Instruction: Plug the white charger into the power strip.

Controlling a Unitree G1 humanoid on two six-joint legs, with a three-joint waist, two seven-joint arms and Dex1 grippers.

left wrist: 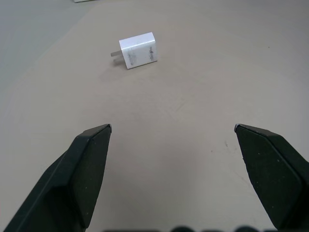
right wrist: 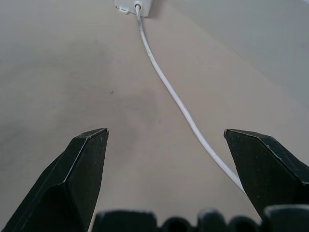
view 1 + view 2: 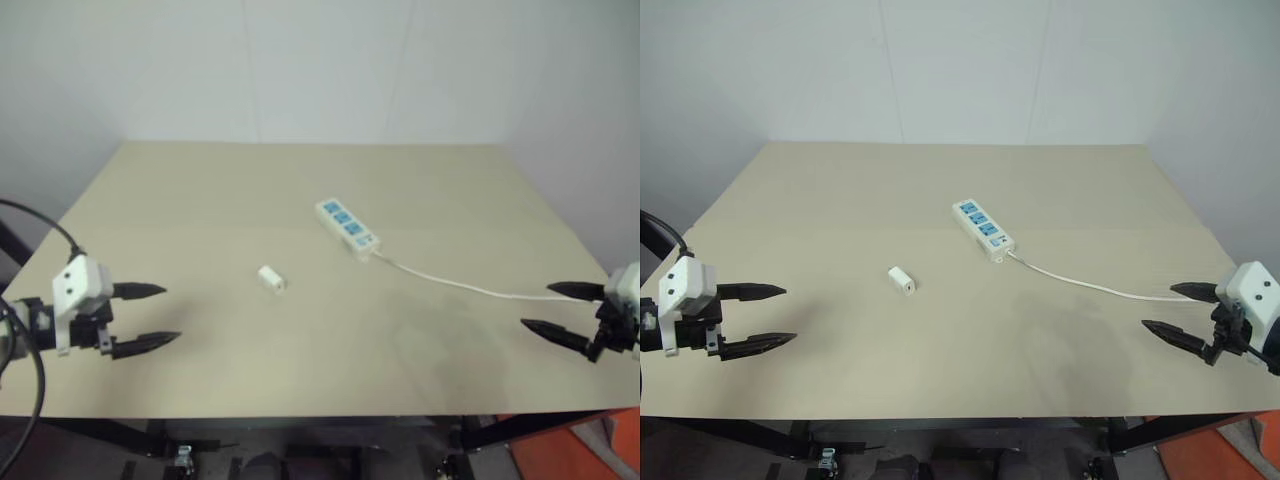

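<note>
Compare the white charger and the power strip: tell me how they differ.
The white charger is a short plain block; the power strip is a long bar with blue socket faces. The power strip trails a thin cord; the white charger shows bare prongs. Both are white and lie apart on the table.

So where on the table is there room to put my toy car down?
Lots of room. The far end of the table behind the strip is bare, and so is the near edge between the two pincers. The busiest bit is the middle: the charger, the strip, and its cord running off to the right.
</note>
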